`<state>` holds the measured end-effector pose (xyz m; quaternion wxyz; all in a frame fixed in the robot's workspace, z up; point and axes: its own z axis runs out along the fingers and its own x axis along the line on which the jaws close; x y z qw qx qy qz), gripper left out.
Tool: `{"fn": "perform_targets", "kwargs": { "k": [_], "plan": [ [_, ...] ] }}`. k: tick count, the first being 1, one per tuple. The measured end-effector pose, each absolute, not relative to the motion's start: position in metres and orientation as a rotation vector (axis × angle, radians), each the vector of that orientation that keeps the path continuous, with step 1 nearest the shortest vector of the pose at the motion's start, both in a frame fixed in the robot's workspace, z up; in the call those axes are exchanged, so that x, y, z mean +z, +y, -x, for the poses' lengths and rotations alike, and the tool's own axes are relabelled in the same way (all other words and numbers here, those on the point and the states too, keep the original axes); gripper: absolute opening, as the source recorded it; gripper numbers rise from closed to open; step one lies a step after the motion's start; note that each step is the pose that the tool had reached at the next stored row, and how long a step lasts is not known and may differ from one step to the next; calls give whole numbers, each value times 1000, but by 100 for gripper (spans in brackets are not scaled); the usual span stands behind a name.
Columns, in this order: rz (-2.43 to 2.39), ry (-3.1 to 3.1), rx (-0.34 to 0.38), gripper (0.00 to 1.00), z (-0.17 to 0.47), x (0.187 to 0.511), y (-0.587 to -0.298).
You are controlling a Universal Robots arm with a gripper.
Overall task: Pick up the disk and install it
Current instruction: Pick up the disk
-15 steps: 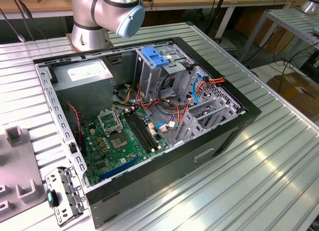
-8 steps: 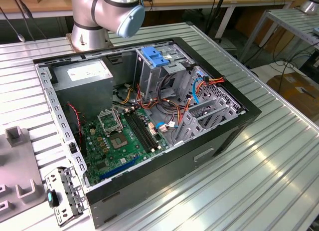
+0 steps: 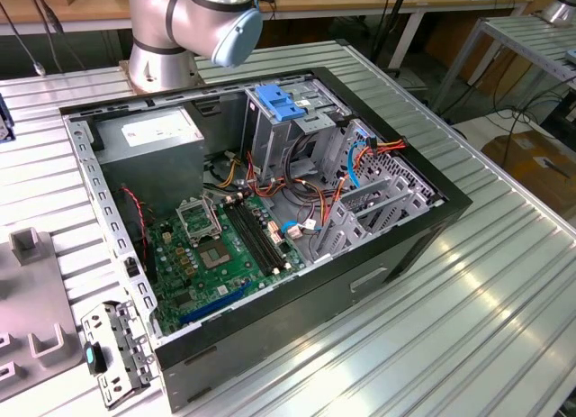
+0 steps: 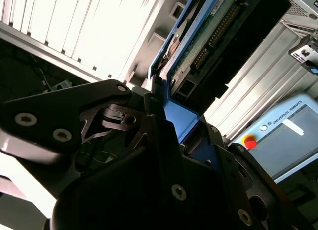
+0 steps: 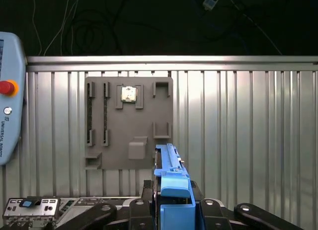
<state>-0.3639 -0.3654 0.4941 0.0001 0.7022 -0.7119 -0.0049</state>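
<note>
Hand (image 5: 173, 202) closed on the disk (image 5: 169, 165), jaws clamping across its thickness at one end; the blue carrier rail faces the first wrist camera, and the disk runs straight out ahead of the hand. In the second wrist view the hand (image 4: 169, 115) holds the same disk (image 4: 211, 34), circuit-board side showing. The disk is off the table (image 5: 238, 140), which lies well ahead of the hand with the grey fixture plate (image 5: 129, 123) on it; nothing touches the disk's free end. Judgement: pick-up done, carry step in hand, install not yet done. The open computer case (image 3: 423, 178) shows a metal drive cage (image 3: 297, 133) with a blue latch (image 3: 277, 104) on top; which bay takes the disk cannot be told. Install calls for the rails square to the bay and a straight push along the disk's length. Room: open air all round the hand now. Inside the case it is tight, with orange and blue cables (image 3: 301, 196) looped just beside the cage, the power supply (image 3: 148, 133) close on the other side and the case walls all round. The teach pendant (image 5: 10, 96) lies off to one side of the hand, well apart. How the case lies from the hand cannot be fixed.
</note>
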Motion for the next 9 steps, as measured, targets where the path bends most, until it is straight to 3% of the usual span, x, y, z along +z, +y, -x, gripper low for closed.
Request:
{"fn": "perform_targets", "kwargs": {
  "k": [9],
  "plan": [
    [-2206,-2236,-15,37,352,493,-366]
  ]
}}
